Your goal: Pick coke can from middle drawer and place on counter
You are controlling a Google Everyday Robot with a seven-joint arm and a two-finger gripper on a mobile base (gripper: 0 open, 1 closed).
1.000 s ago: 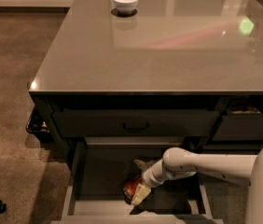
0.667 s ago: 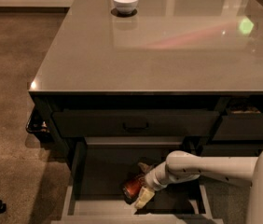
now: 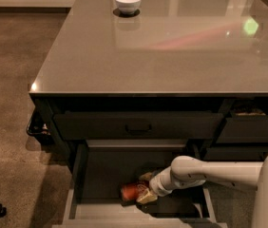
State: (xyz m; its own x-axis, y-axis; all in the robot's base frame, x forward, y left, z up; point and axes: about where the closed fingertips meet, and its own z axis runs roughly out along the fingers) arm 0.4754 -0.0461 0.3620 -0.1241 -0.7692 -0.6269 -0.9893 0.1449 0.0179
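The coke can [image 3: 130,191], red-orange, lies on the dark floor of the open middle drawer [image 3: 100,175], near its front. My gripper [image 3: 143,190] reaches down into the drawer from the right on a white arm, and its pale fingers [image 3: 146,197] sit around the can's right end, touching it. The counter [image 3: 162,46] is the glossy grey-brown top above the drawers.
A white bowl [image 3: 128,2] stands at the far edge of the counter. A closed drawer front with a small black handle [image 3: 138,127] is just above the open drawer. Speckled brown floor [image 3: 10,103] lies to the left. A partly open drawer [image 3: 250,113] shows at right.
The gripper and the can have stayed in nearly the same place in the drawer; the arm has shifted only slightly to the right.
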